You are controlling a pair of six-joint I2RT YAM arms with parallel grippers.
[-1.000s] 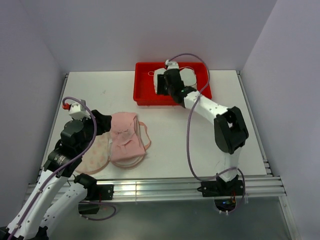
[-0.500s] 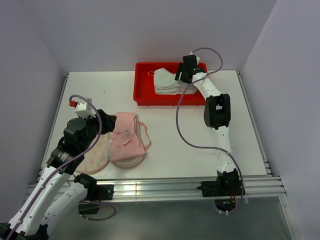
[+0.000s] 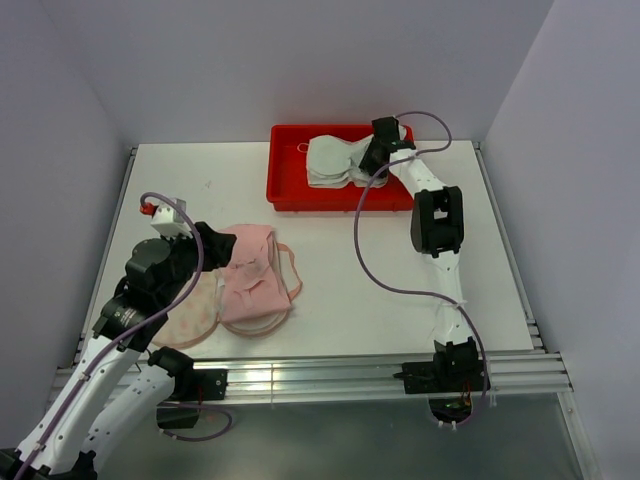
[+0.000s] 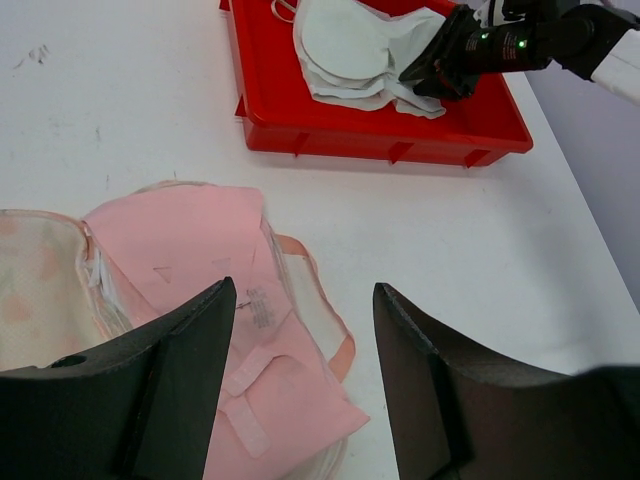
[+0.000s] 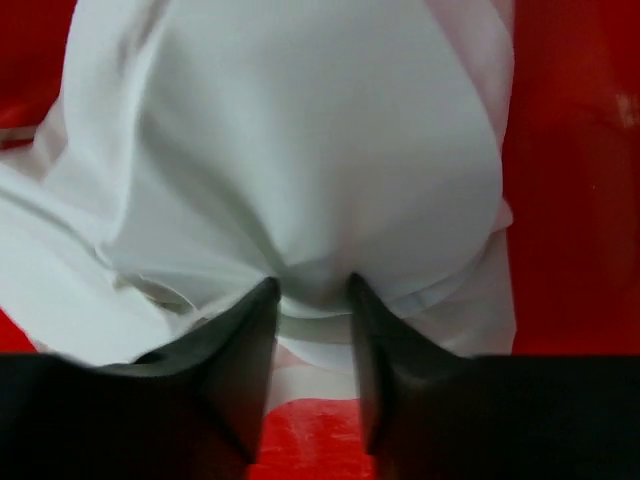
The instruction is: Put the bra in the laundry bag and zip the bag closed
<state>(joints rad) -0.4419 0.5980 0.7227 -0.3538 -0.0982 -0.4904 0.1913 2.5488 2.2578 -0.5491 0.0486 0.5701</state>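
The cream laundry bag [image 3: 185,315] with pink-orange motifs lies open at the near left; its lining shows in the left wrist view [image 4: 35,290]. A pink bra [image 3: 250,275] lies folded across the bag's right half [image 4: 200,260]. My left gripper [image 3: 222,245] hovers over the pink bra's left edge, open with nothing between its fingers [image 4: 303,288]. A stack of white bras [image 3: 330,160] rests in the red tray [image 3: 290,195]. My right gripper [image 3: 368,160] is at the stack's right end, its fingers closing around a fold of a white bra [image 5: 300,130] at the jaw tips [image 5: 310,283].
The red tray [image 4: 370,135] stands at the back centre near the rear wall. Grey walls close in the left, back and right sides. A metal rail runs along the near table edge [image 3: 330,375]. The right arm's purple cable loops over the table's middle right [image 3: 375,280].
The right arm stretched out to the right end of the tray, and its jaws widened and then closed in on the white bra. The left arm barely shifted.
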